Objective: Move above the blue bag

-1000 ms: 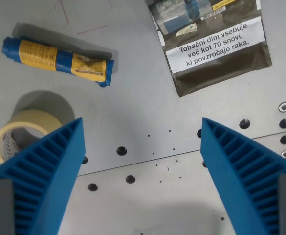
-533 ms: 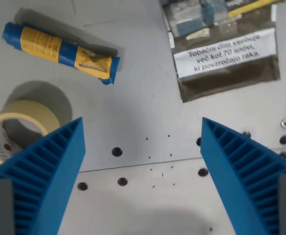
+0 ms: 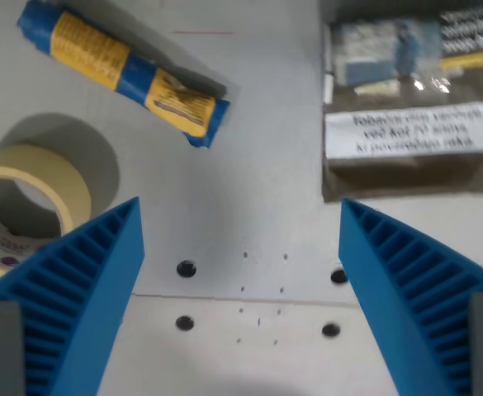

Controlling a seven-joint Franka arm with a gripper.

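A rolled blue bag with a yellow label (image 3: 124,73) lies slanted on the grey table at the upper left of the wrist view. My gripper (image 3: 239,247) is open, its two ribbed blue fingers (image 3: 76,297) rising from the bottom corners with bare table between them. The bag sits above and to the left of the gap, apart from both fingers.
A roll of beige masking tape (image 3: 28,202) stands at the wrist view's left, partly behind the left finger. A dark tobacco pouch with a white warning label (image 3: 410,115) lies at the upper right. Small holes (image 3: 186,269) and a seam cross the table (image 3: 249,190).
The whole scene has turned a little clockwise, so the camera has moved. The bag, tape and pouch keep their places on the table. The fingers stay open.
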